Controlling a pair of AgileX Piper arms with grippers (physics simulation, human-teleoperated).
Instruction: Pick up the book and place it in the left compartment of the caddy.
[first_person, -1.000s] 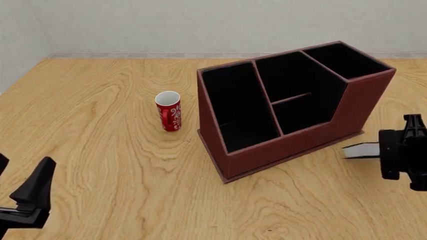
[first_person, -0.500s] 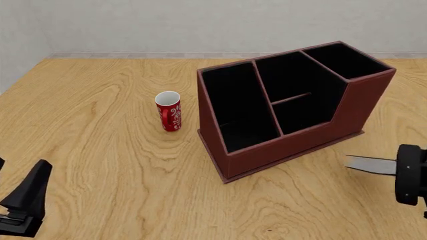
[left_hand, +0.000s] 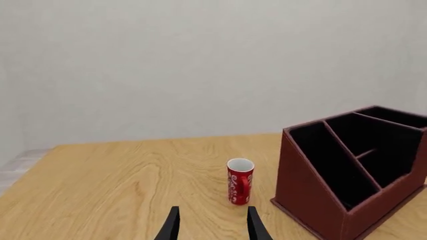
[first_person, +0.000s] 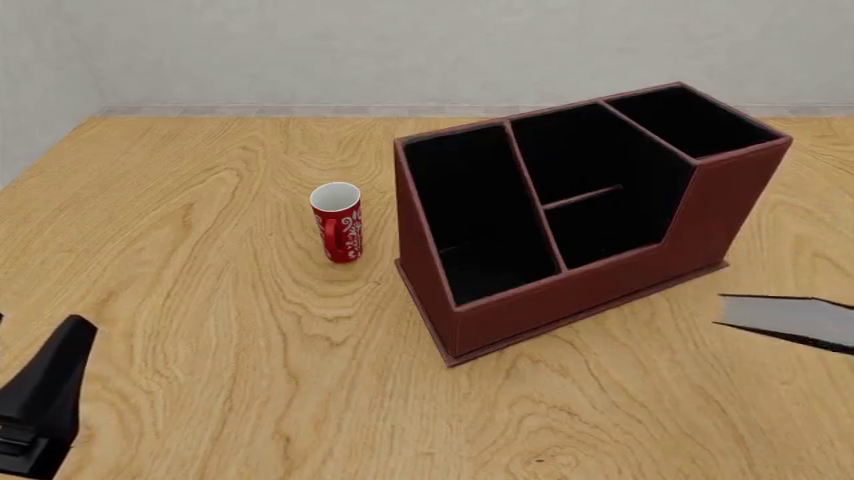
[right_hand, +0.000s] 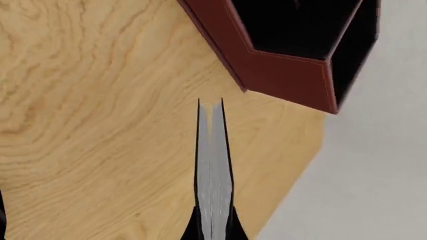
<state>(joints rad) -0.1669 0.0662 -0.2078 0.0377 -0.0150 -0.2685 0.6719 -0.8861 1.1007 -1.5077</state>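
Note:
The book (right_hand: 213, 170), black covers with white page edges, is seen edge-on in the right wrist view. My right gripper (right_hand: 213, 229) is shut on it, its black fingers just showing at each cover. In the front view only the book's end (first_person: 787, 318) pokes in from the right edge, right of the caddy (first_person: 587, 290); the gripper itself is out of that view. The caddy's left compartment (first_person: 474, 215) is a long black slot with nothing showing in it. My left gripper (left_hand: 213, 212) is open and holds nothing, low at the near left (first_person: 47, 395).
A red mug (first_person: 338, 222) stands upright left of the caddy, a short gap between them. It also shows beyond my left fingers (left_hand: 240, 181). The caddy's other compartments (first_person: 601, 170) lie to the right of the long slot. The table's right edge is close to the book.
The right gripper has carried the book to the right and toward the near edge, and has left the front view. The left gripper has sunk lower at the near left.

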